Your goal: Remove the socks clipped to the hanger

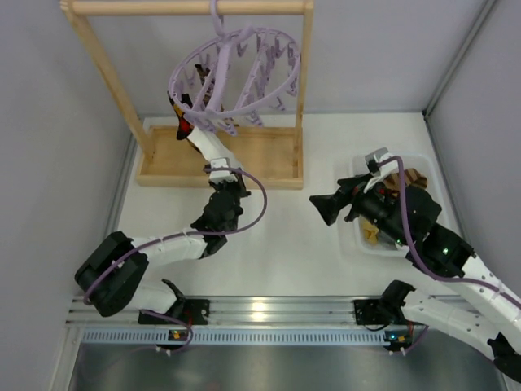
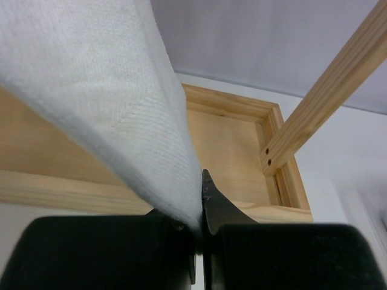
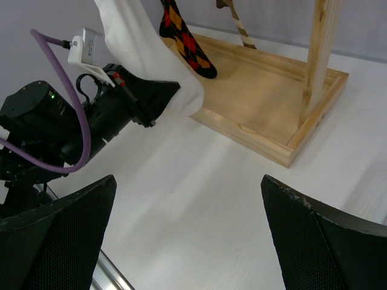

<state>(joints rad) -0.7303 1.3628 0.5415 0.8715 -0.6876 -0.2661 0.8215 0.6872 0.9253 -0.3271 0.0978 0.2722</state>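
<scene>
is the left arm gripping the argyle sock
No, the left jaws are shut on the white sock, its fabric pinched between them, while the argyle sock hangs ungripped behind it.

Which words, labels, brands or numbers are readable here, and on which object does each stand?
None is readable. The white sock, argyle sock, lilac hanger and wooden rack carry no print; any marks on the arm bases are too small to tell.

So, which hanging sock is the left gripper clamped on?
The white sock: the left gripper is shut on its lower end, while the black argyle sock and striped sock hang free.
</scene>
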